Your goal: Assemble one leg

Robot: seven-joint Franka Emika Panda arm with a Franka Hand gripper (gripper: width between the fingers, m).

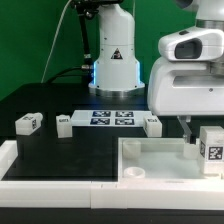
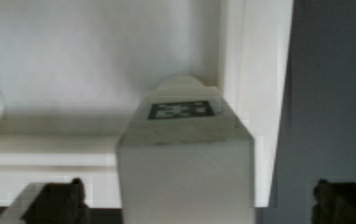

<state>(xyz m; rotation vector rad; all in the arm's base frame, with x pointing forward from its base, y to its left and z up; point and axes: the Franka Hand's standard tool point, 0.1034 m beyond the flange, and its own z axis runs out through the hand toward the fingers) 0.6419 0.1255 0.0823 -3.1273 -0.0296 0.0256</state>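
White leg, tag showing, upright at the tray's end on the exterior view's right; gripper over it, fingers spread and clear of both its sides.
I cannot tell whether it is seated in a socket. Tray wall runs just beside the leg, dark table beyond. The arm's white housing blocks my view above the tray. Three other legs lie well apart, flanking the marker board.
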